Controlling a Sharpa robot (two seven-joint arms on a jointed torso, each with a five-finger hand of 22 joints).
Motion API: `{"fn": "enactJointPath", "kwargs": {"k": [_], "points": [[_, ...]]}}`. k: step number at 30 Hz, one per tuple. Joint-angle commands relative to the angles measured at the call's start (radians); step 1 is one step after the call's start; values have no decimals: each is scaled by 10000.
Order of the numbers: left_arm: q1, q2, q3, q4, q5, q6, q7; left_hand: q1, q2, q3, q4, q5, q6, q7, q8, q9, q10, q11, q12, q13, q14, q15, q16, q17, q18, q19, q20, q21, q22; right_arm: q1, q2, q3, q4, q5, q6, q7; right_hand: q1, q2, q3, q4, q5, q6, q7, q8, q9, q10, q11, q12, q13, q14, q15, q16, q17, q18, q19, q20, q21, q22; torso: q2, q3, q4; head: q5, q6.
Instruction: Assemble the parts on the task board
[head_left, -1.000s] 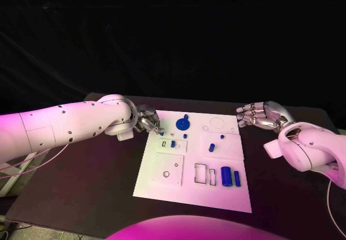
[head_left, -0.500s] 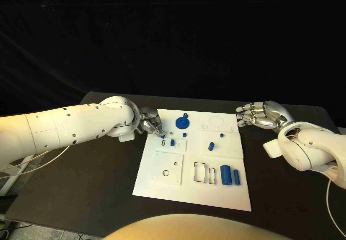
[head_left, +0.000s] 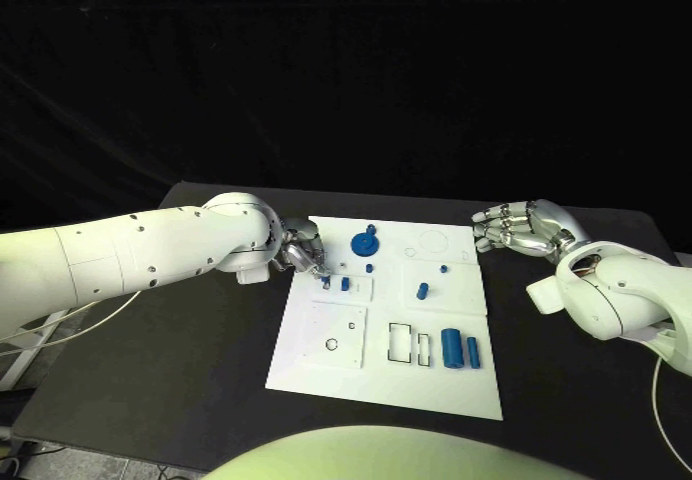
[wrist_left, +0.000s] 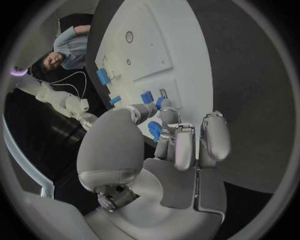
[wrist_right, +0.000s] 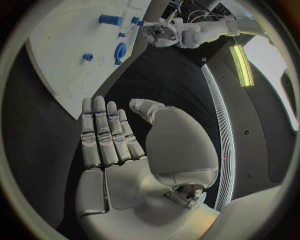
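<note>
Left hand (head_left: 300, 251) has crept down-board since earlier frame, fingertips now at small blue part (head_left: 326, 284) near slotted inset at board's upper left. Fingers pinched narrow over part; true grip cannot tell. Right hand (head_left: 521, 229) unmoved, fingers apart, holding nothing, off task board (head_left: 325, 370) at its far right corner. Left hand nearer; part just below its fingertips, long axis running down-board. Board matte white plate; parts smooth blue plastic: round gear (head_left: 366, 243), cylinder (head_left: 451, 349), pegs. Tabletop (head_left: 173, 380) black.
</note>
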Motion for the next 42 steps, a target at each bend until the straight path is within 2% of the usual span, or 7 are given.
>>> {"fn": "enactJointPath", "kwargs": {"k": [1, 20, 42], "points": [[-11, 27, 6, -1, 251, 520, -96, 25, -39, 2163, -2075, 59, 93, -1, -36, -3, 66, -10, 23, 27, 668, -41, 42, 1019, -72, -6, -8, 0, -36, -6, 1, 1, 12, -51, 129, 77, -68, -13, -48, -13, 46, 70, 556, 13, -9, -2, 17, 55, -9, 18, 34, -34, -17, 102, -35, 43, -34, -9, -7, 0, 4, 2, -2], [-15, 67, 6, -73, 342, 471, -322, 17, -40, 2177, -2072, 59, 103, -2, -44, -9, 76, -12, 24, 38, 666, -42, 40, 1013, -73, -6, -11, 3, -32, -7, 8, 1, 14, -51, 132, 82, -68, -13, -48, -13, 46, 70, 556, 13, -9, -2, 17, 55, -9, 18, 34, -34, -17, 102, -35, 43, -34, -9, 0, 5, -2, 11, -21], [-88, 103, 5, -20, 386, 417, -388, 4, -35, 2197, -2065, 56, 112, -1, -56, -17, 84, -12, 17, 38, 665, -44, 41, 1014, -75, -4, -14, 9, -23, -9, 4, 1, 13, -51, 147, 83, -62, -11, -50, -26, 47, 75, 553, 17, -16, -5, 14, 73, -25, 31, 31, -49, -19, 104, -28, 43, -29, -47, -9, 5, 1, -2, -41]]}}
